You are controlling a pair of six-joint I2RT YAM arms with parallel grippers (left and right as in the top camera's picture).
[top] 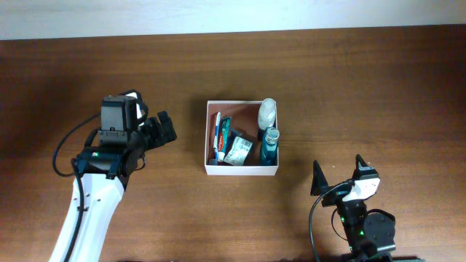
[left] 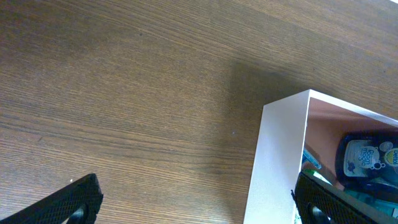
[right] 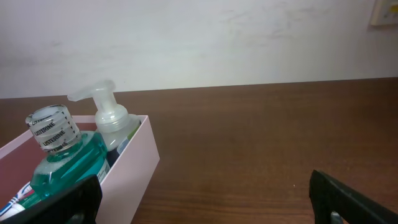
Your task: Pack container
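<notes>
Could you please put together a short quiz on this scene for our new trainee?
1. True or false: the container is empty.
2. The pump bottle stands: A) on the table outside the box; B) in the container, next to the teal mouthwash bottle; C) in a tool's grip.
3. In one word, what state are the left tool and the right tool in?
Key: 1 false; 2 B; 3 open, and neither holds anything.
</notes>
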